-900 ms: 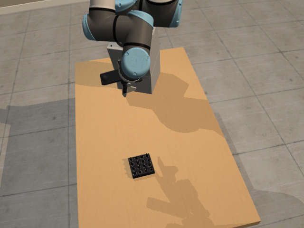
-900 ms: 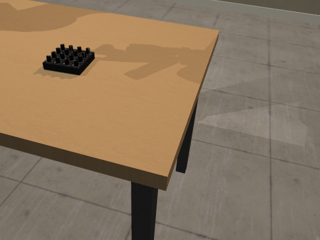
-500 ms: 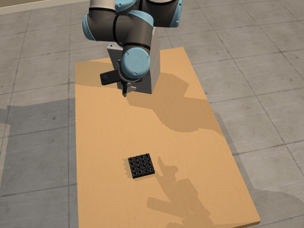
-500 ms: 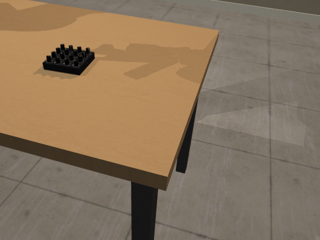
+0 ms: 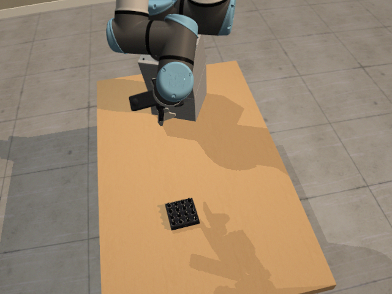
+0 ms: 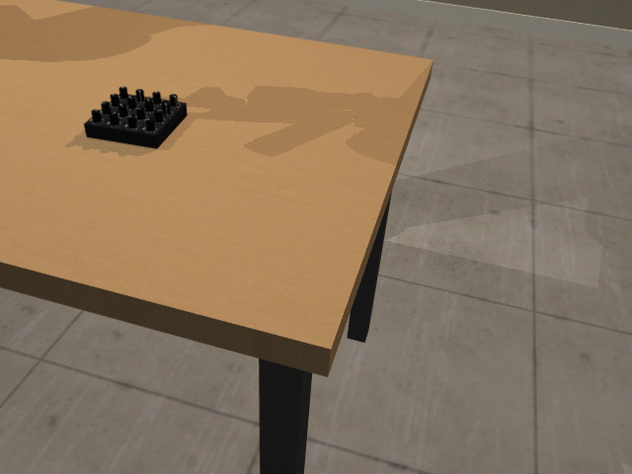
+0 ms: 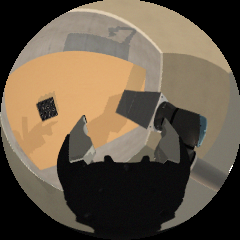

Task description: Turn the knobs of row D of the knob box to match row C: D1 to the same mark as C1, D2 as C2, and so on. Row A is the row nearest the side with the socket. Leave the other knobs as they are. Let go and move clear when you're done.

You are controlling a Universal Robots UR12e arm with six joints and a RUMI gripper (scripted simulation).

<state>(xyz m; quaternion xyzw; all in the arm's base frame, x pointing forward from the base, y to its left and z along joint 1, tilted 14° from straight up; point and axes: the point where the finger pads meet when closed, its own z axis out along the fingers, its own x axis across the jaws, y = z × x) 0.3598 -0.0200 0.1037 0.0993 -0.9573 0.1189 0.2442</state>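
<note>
The knob box [image 5: 182, 214] lies mid-desk [image 5: 133, 177], well apart from the end effector [image 5: 162, 117], jaws spread, empty; its 16 small rigid knobs likely need a pinch across each stem.

Bright light, hard-edged shadows on table [image 5: 133, 177]; wrist view perhaps fisheye-distorted.

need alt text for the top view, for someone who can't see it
A robot arm stands on a grey pedestal at the far end of a wooden table, its open, empty gripper held close to the pedestal. A small black knob box sits untouched well down the table, on a grey tiled floor.
</note>
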